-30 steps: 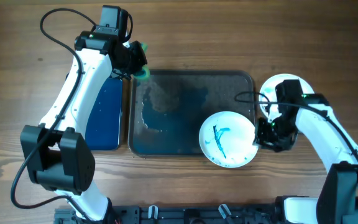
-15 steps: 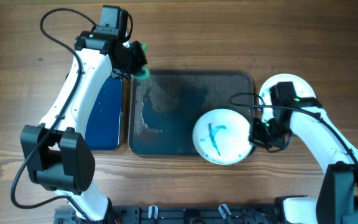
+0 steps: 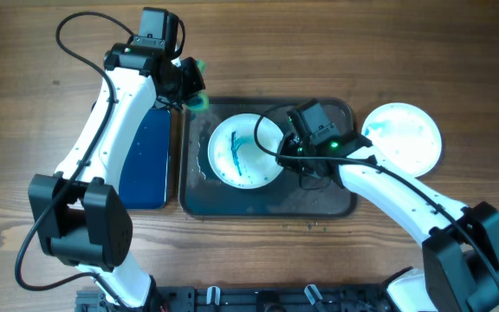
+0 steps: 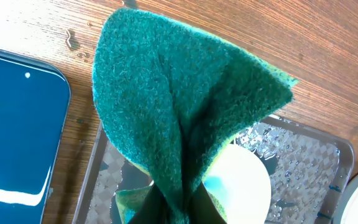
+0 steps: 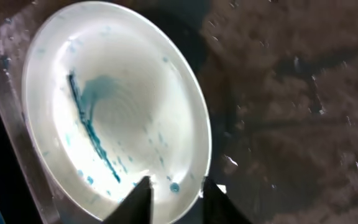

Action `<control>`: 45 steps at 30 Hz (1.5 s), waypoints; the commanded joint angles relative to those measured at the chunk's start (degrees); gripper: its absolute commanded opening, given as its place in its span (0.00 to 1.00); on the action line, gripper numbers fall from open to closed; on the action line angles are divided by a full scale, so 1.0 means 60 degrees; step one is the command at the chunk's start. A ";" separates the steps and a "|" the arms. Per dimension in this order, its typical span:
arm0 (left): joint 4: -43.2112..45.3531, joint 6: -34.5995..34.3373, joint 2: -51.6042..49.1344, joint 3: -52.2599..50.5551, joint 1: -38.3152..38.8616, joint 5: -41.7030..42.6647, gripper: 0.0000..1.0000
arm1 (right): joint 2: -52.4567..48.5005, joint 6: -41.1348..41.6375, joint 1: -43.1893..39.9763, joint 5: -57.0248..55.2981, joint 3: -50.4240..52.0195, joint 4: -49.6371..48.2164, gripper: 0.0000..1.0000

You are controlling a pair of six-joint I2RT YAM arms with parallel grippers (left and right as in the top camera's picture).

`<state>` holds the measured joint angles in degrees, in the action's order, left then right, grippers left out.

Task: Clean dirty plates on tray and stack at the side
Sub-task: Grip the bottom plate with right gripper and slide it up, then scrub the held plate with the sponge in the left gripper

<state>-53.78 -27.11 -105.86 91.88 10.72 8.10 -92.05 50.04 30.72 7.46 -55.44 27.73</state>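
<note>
The dirty plate, streaked with blue, is in the left half of the wet tray; whether it rests flat or is held slightly up cannot be told. The right gripper is clamped on the plate's right rim, a finger on either side. The left gripper hovers at the tray's upper left corner, closed tight on a folded green cloth. A white plate sits on the counter just right of the tray. A blue pan lies along the tray's left side.
</note>
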 commanded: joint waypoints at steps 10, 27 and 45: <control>0.0022 -0.0062 0.0018 -0.0007 0.0007 -0.0120 0.04 | -0.4495 -0.5679 -0.1031 0.0892 -0.5275 0.3636 0.35; -0.0681 -0.0058 0.0018 -0.0011 0.0007 -0.0117 0.04 | -0.5089 -0.2801 -0.1024 0.1938 -0.4615 0.3628 0.04; -0.1071 -0.0055 0.0018 -0.1534 0.1206 -0.0051 0.04 | -0.5089 -0.3825 -0.0991 0.2867 -0.4575 0.2710 0.04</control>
<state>-63.02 -27.14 -105.89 86.46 14.35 7.92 -121.78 28.64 24.58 22.94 -83.70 44.71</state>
